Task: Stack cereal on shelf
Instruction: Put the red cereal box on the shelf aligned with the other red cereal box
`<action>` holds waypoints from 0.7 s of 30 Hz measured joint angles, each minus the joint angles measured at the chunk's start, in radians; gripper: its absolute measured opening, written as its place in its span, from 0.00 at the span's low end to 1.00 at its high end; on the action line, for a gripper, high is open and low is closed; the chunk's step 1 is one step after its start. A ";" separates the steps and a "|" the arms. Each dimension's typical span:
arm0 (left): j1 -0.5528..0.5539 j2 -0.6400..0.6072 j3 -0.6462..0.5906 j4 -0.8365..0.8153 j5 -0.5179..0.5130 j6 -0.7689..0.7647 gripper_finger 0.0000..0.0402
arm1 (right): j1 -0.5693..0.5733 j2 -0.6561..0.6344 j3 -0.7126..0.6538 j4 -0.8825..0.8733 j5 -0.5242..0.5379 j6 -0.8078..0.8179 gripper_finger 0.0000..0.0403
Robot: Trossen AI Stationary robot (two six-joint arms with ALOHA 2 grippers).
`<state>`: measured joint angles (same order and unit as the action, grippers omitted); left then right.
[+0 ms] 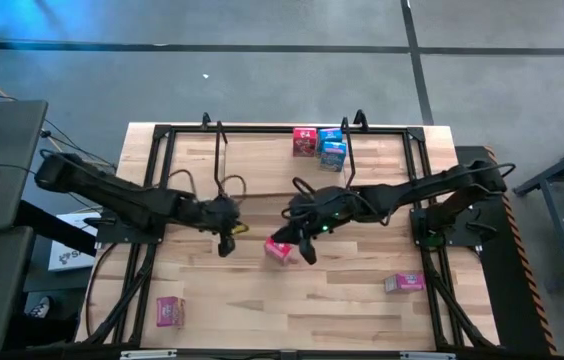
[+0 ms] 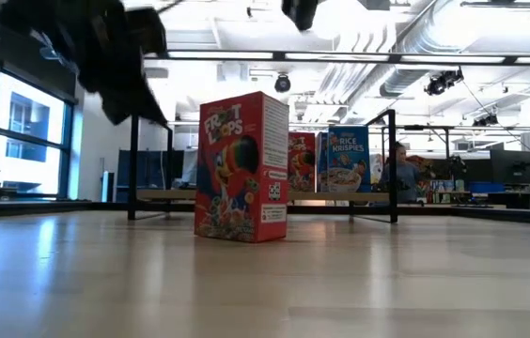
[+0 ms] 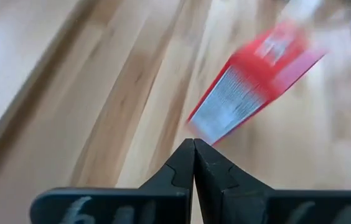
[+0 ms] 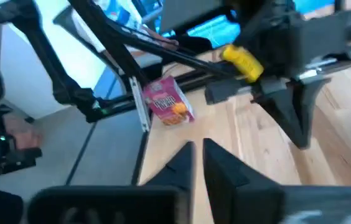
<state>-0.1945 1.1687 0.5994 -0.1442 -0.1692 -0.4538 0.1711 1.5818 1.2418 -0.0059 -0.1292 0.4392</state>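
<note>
A red Froot Loops cereal box stands upright on its base at mid-table and shows red in the left wrist view. My left gripper hovers shut to its left, above the table. My right gripper is shut and hangs just right of the box and above it. The shelf stands at the far edge. A red box and two blue ones stand on its board.
A pink box lies near the near left corner, and another box lies toward the near right. Black rails run along the table's sides. Bare wood lies between the middle box and the shelf. A person is far behind.
</note>
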 joint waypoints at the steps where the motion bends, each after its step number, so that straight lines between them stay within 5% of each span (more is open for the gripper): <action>1: 0.002 -0.028 -0.009 0.017 0.001 -0.003 0.00 | 0.005 0.009 0.036 -0.053 0.013 -0.003 0.09; 12: 0.047 -0.168 -0.049 0.005 0.002 -0.016 0.00 | 0.014 0.237 0.486 -0.700 0.095 -0.096 0.69; 21: 0.051 -0.163 -0.047 -0.006 0.007 -0.011 0.00 | 0.028 0.328 0.517 -0.811 0.305 0.249 0.79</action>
<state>-0.1432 1.0058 0.5522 -0.1498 -0.1625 -0.4646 0.1995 1.9102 1.7592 -0.8170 0.1760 0.6878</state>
